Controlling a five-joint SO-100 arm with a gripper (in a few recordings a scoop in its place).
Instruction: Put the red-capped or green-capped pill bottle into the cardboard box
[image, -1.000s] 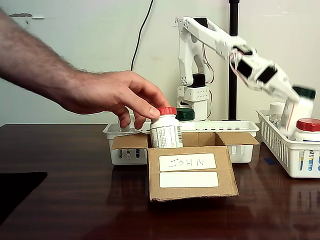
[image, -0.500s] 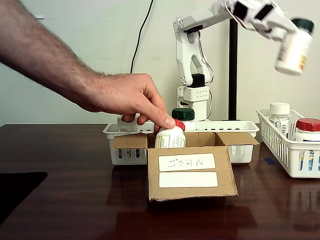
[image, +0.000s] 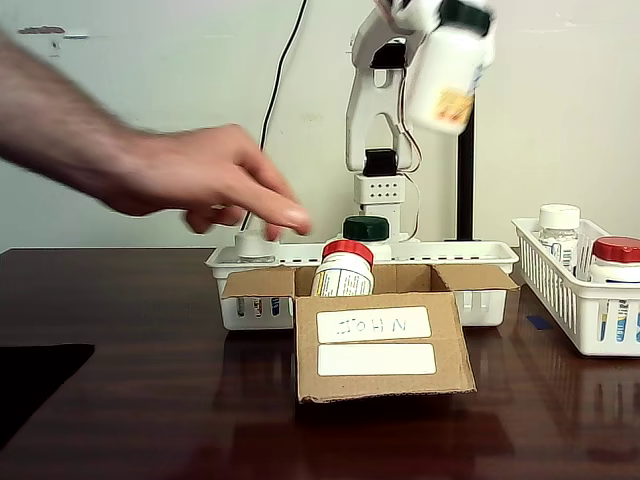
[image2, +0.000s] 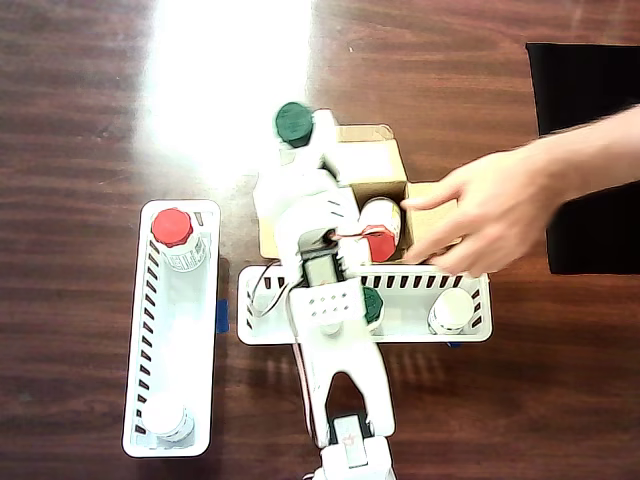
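My end effector (image: 425, 20) grips green-capped white pill bottle (image: 447, 68) above brown cardboard box (image: 385, 345); red-capped white bottle (image: 343, 269) leans inside.

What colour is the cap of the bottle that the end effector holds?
Dark green; the cap of the held bottle shows best in the overhead view.

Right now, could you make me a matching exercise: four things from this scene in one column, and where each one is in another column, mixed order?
Things:
1. green-capped bottle
2. red-capped bottle
3. person's hand
4. white-capped bottle

Places:
A. in the right basket, fixed view
B. held aloft in the gripper
C. leaning inside the cardboard box
D. above the box's left flap

Pairs: 1-B, 2-C, 3-D, 4-A
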